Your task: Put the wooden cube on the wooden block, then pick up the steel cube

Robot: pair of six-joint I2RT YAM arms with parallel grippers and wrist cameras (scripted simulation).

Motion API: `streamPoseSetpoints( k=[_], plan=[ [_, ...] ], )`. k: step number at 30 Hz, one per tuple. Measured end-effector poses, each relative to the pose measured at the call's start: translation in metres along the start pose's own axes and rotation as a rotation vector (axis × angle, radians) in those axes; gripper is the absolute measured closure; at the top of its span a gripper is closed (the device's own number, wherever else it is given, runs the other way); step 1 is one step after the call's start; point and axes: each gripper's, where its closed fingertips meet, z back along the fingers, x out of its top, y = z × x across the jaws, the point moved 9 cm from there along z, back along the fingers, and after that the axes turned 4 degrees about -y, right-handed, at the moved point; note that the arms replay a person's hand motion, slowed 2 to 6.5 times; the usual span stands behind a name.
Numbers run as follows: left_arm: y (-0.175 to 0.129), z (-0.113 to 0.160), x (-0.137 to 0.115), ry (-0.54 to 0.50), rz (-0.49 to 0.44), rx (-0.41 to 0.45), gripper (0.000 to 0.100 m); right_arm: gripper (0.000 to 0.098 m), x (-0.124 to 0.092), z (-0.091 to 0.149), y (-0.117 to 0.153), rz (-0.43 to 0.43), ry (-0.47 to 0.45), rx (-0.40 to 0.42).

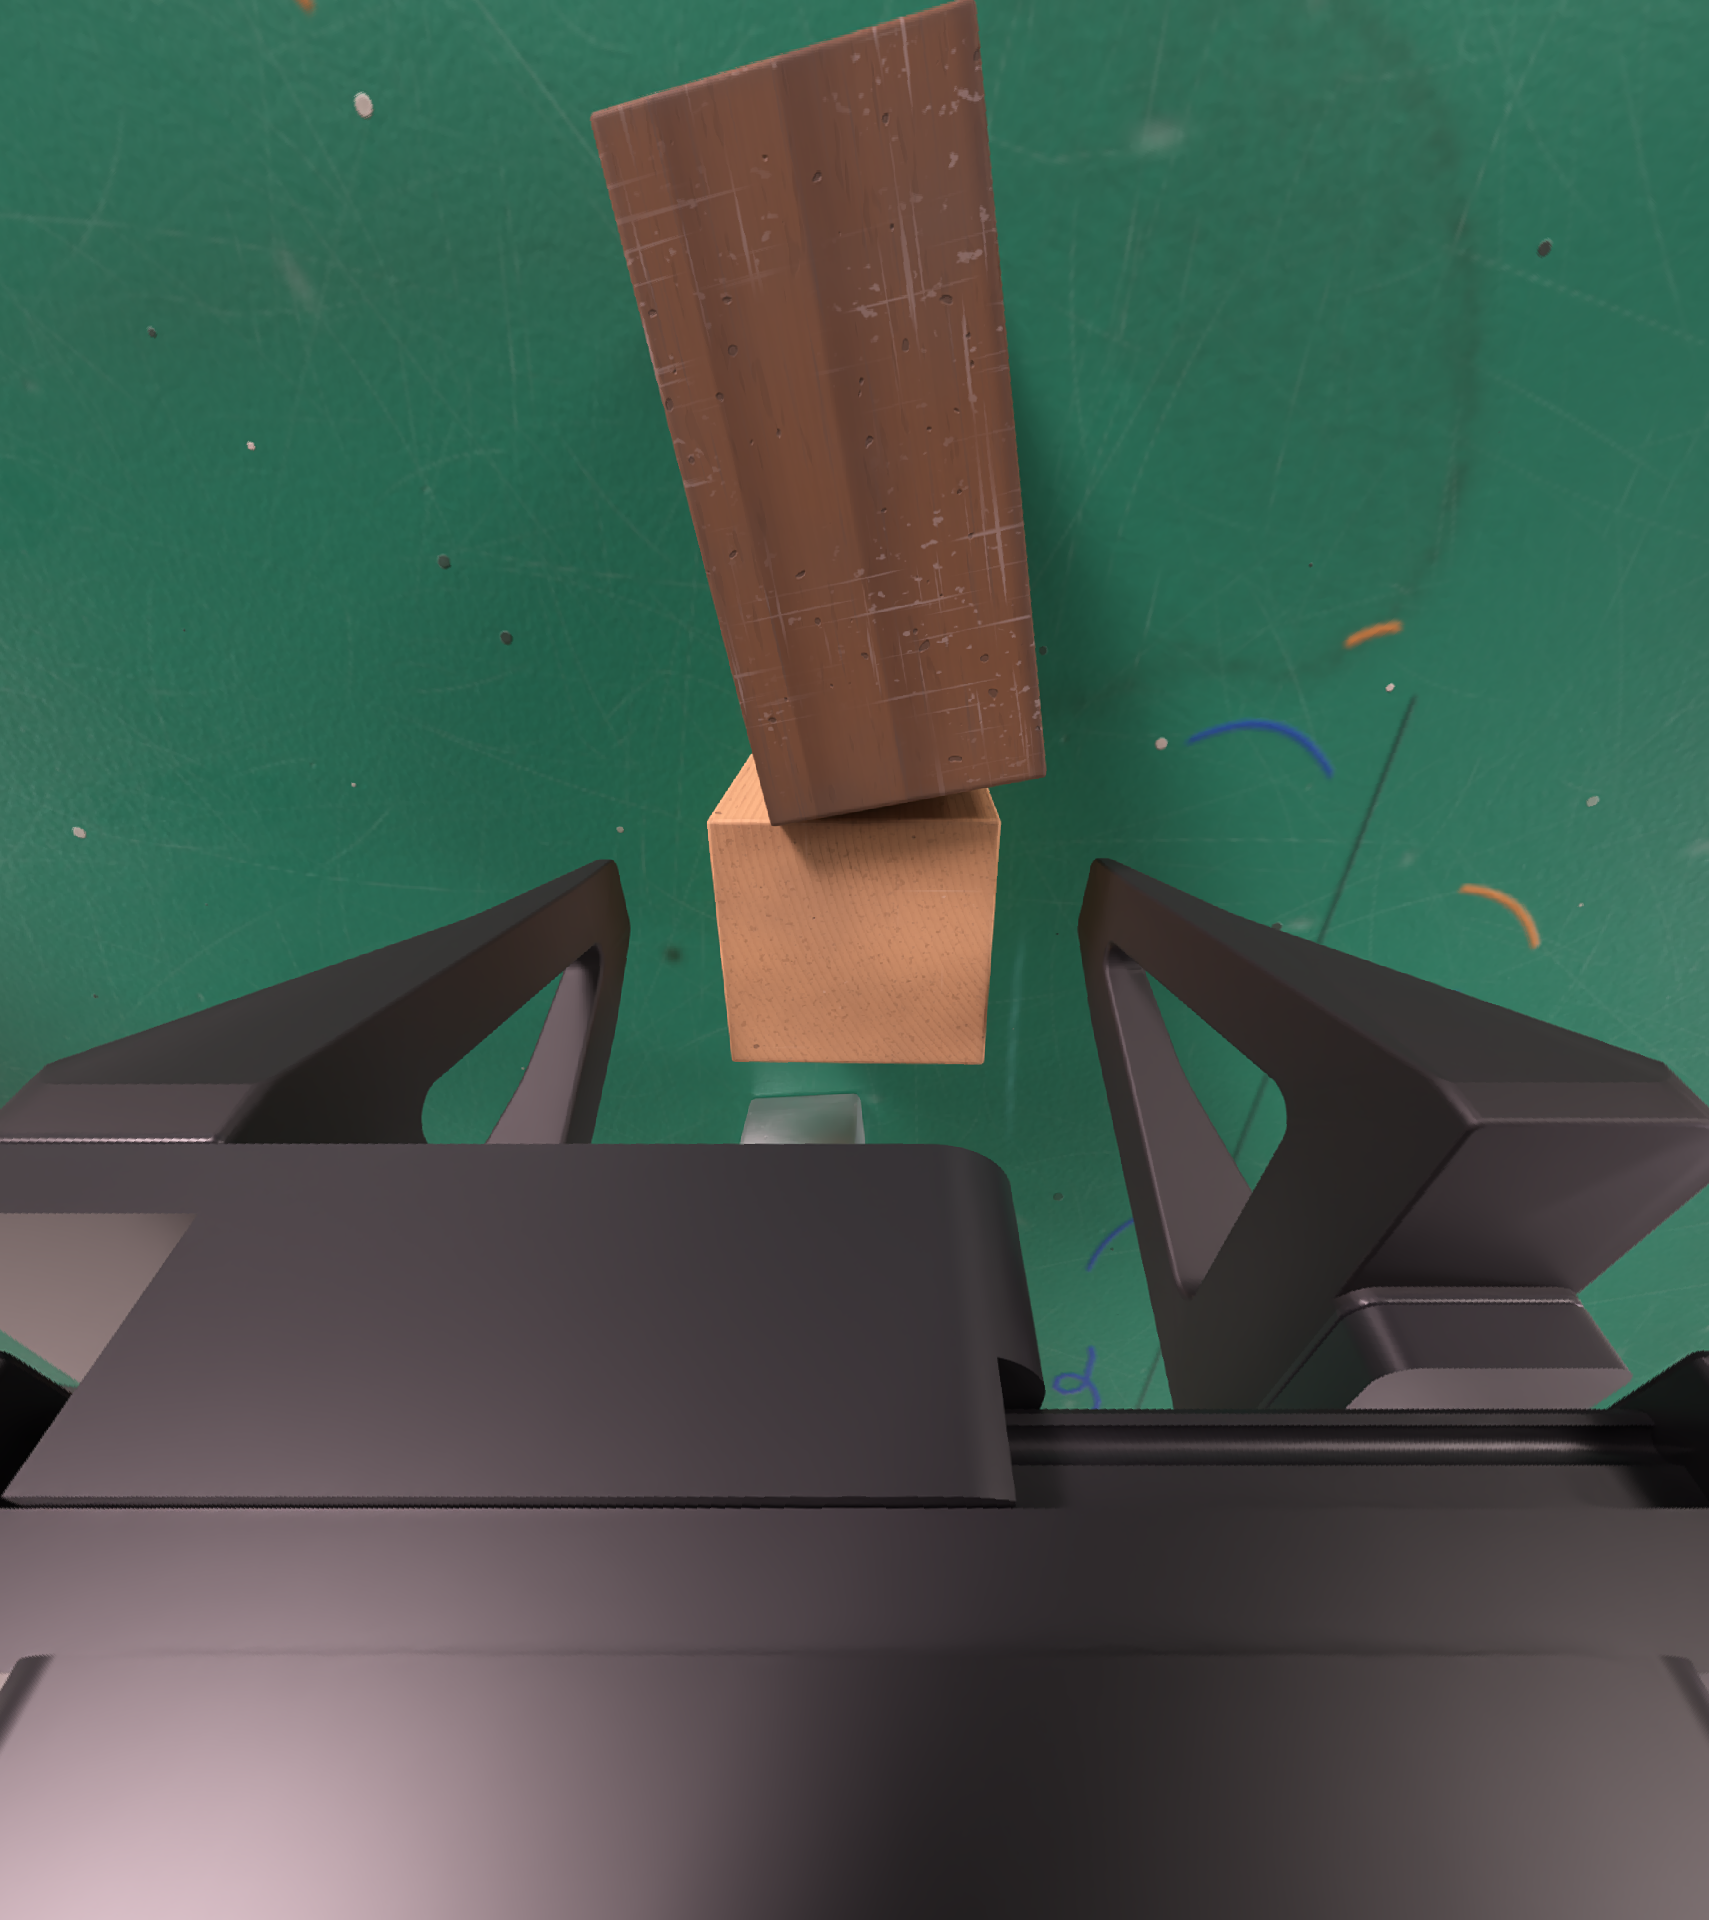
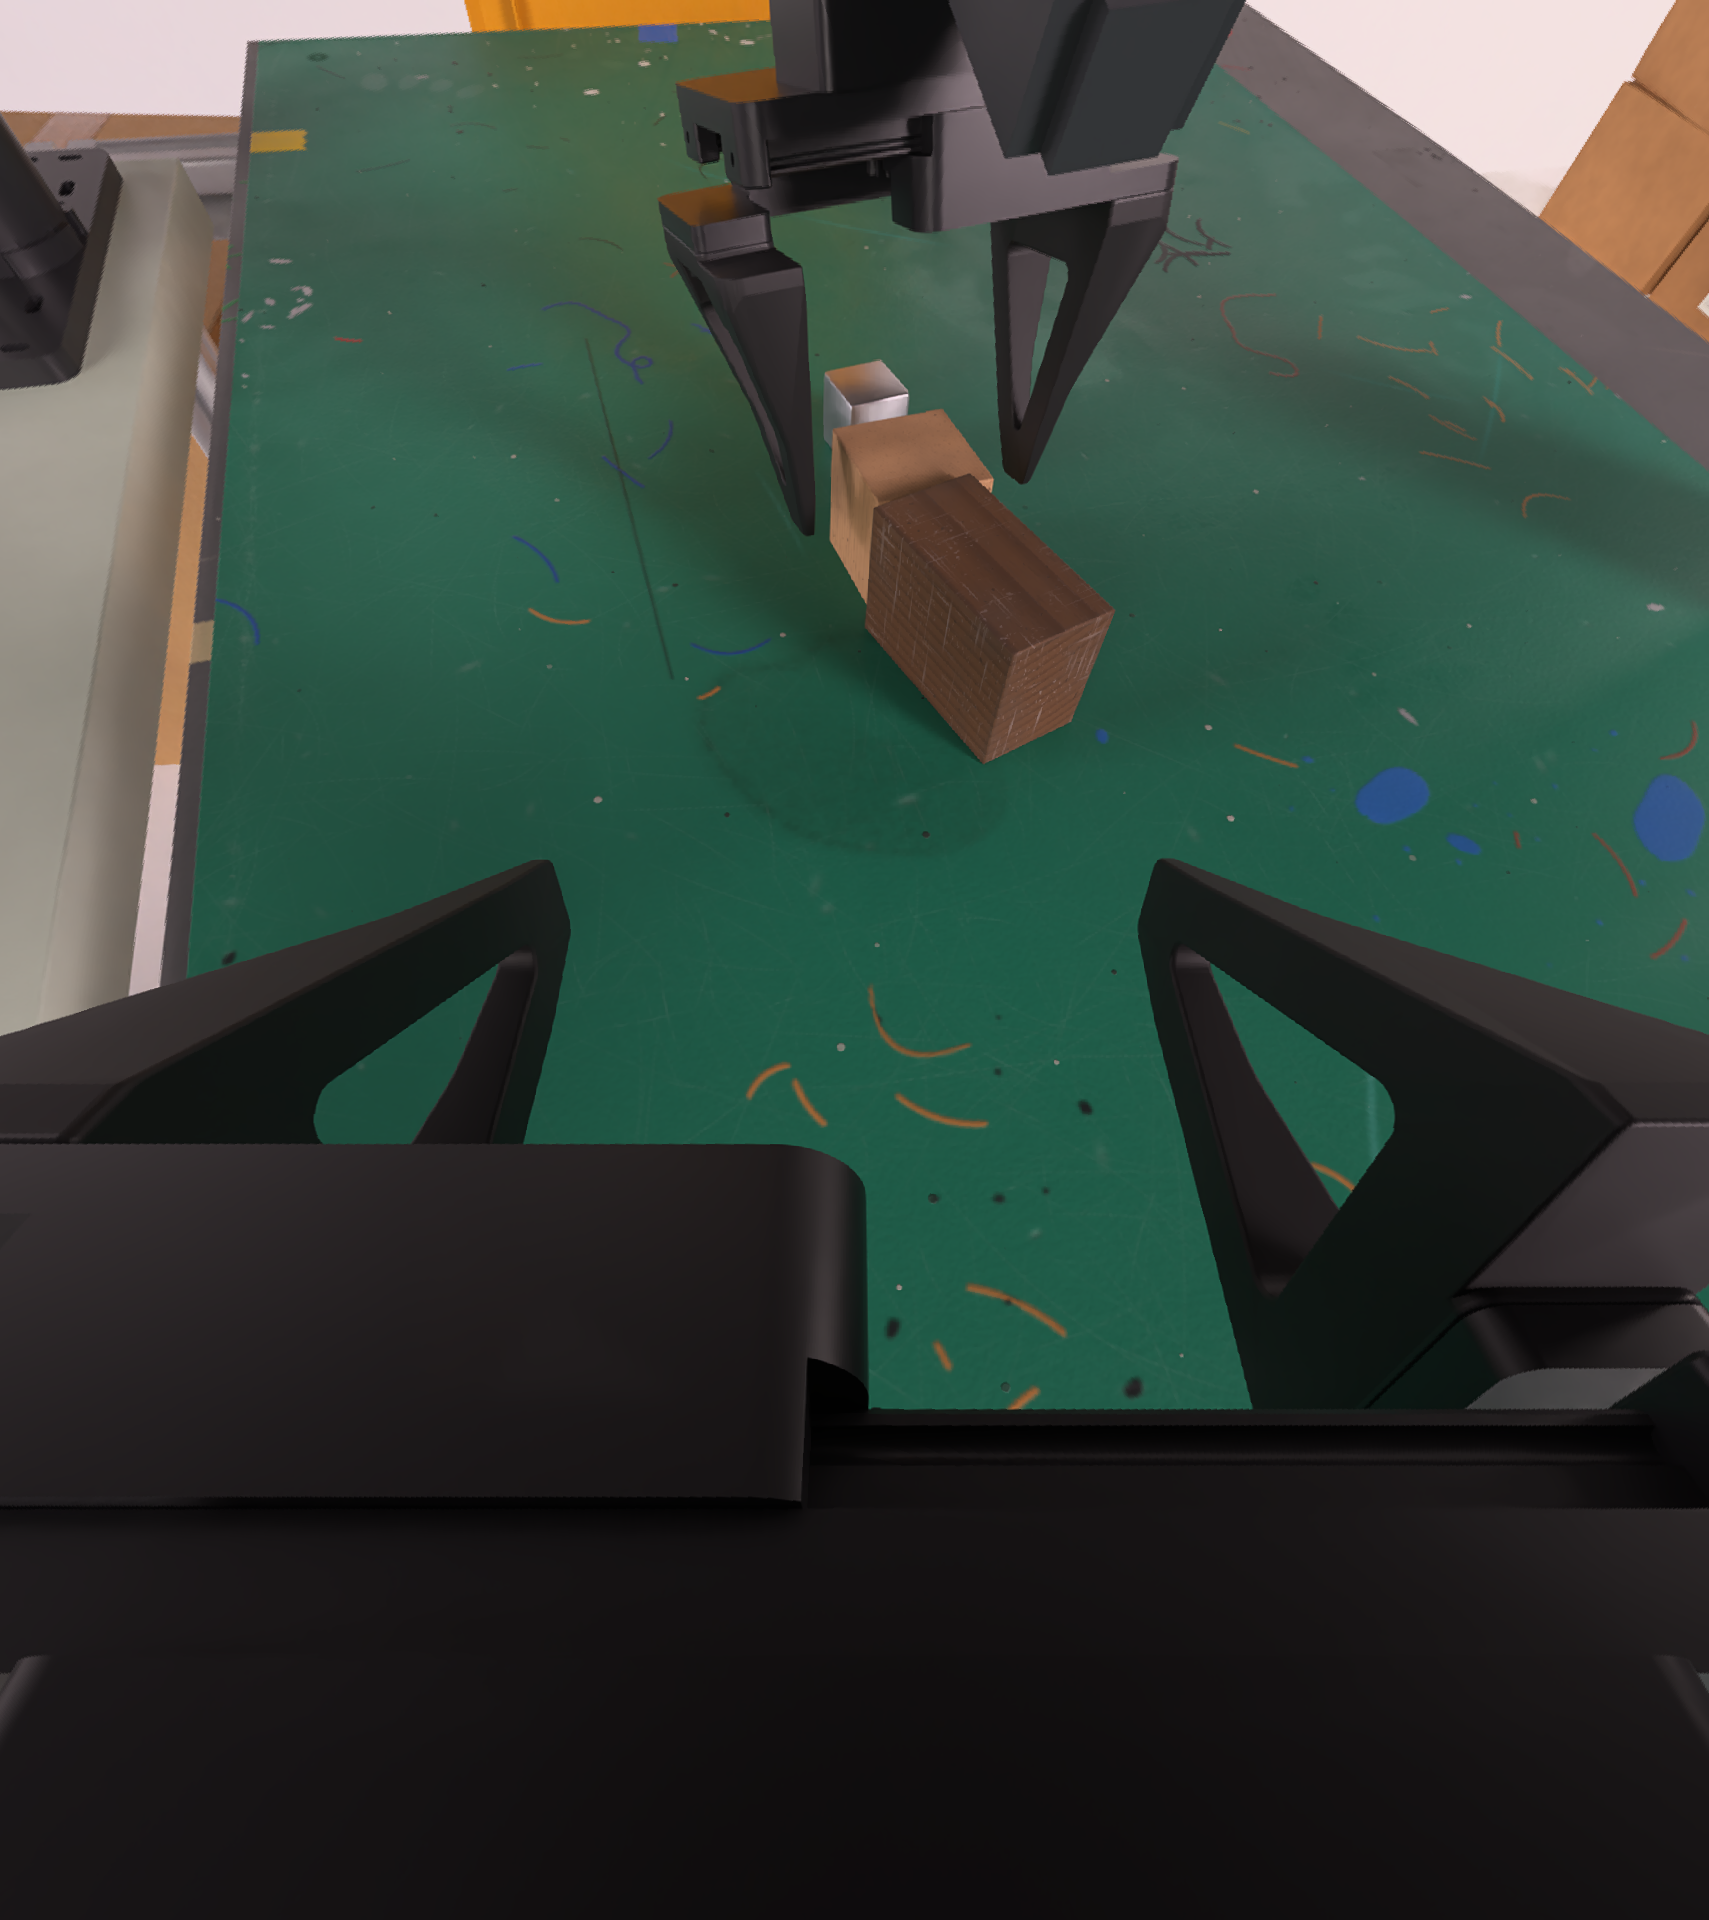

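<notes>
Looking through left wrist view: your left gripper (image 1: 855, 904) is hanging spread above the wooden cube (image 1: 855, 940), mid-frame, touching the wooden block (image 1: 829, 405); steel cube (image 1: 803, 1120) is peeking out below.
Right wrist view: your right gripper (image 2: 855, 904) is idling spread, empty, low in frame.
Progress: you are not yet stacking; both steps are remaining.

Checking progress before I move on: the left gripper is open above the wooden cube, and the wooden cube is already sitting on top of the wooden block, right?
Not quite. The left gripper is open above the wooden cube, but the right wrist view shows the cube beside the wooden block, against its end.
</notes>
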Motion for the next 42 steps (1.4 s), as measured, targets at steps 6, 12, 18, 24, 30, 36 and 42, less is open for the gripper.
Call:
streamPoseSetpoints(
  k=[6, 12, 18, 24, 30, 36, 42],
  plan=[
    [0.0, -0.001, 0.0, 0.001, 0.005, -0.001, 0.028, 0.0039, 0.0, 0.0, 0.0, 0.0, 0.001, 0.003],
    [0.001, -0.003, 0.0, 0.005, 0.009, -0.003, 0.03, 0.0039, 0.0, 0.0, 0.0, -0.001, 0.001, 0.004],
    [0.001, -0.004, 0.0, 0.007, 0.014, -0.005, 0.037, 0.0039, -0.001, 0.0, 0.0, -0.003, 0.002, 0.006],
    [0.001, -0.006, 0.0, 0.013, 0.016, -0.009, 0.045, 0.0039, -0.001, 0.0, 0.0, -0.005, 0.002, 0.007],
    [0.001, -0.009, 0.0, 0.033, 0.019, -0.01, 0.06, 0.0039, -0.001, 0.0, 0.0, -0.005, 0.002, 0.007],
    [0.001, -0.007, -0.001, 0.047, 0.042, 0.008, 0.06, 0.0039, -0.001, -0.001, 0.001, -0.006, 0.003, 0.009],
    [0.001, 0.011, -0.003, 0.021, 0.113, 0.037, 0.06, 0.0039, 0.0, -0.001, 0.002, -0.011, 0.003, 0.01]
  ],
)
